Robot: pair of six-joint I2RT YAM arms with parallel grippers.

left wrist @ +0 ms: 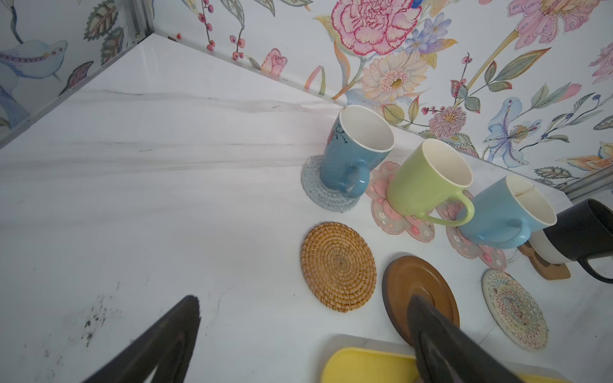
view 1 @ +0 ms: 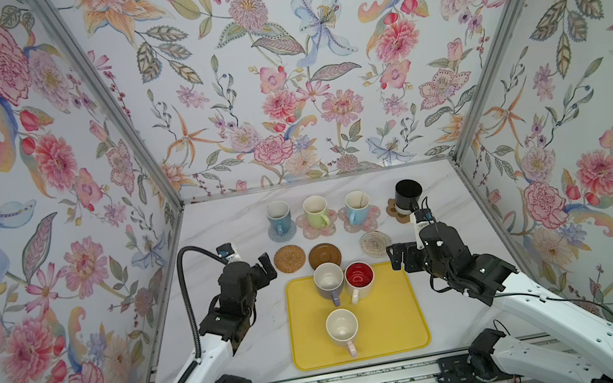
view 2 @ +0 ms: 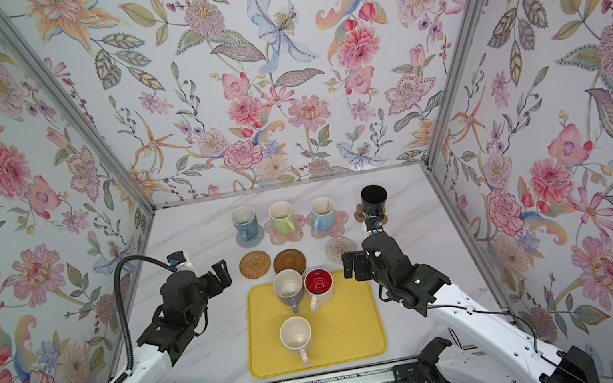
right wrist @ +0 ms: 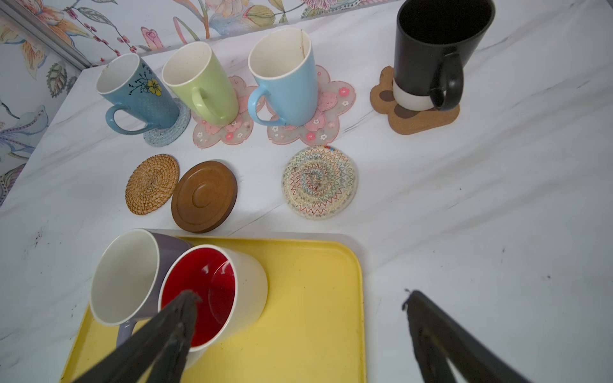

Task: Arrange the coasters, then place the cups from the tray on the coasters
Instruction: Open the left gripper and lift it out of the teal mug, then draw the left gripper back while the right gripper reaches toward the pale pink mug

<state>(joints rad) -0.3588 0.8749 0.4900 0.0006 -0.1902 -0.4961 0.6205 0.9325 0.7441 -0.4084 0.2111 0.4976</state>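
While left tool (view 1: 266,266) and right tool (view 1: 395,257) hang wide and empty near tray (view 1: 396,312), three cups (view 1: 329,281) stand on it; four more sit on far-row coasters (view 1: 291,233); three near coasters lie bare.

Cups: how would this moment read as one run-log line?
on coasters: dark blue mug, green mug, light blue mug, black mug | on yellow tray: lilac mug, red-inside mug, pink mug | left hand, right hand: open, empty
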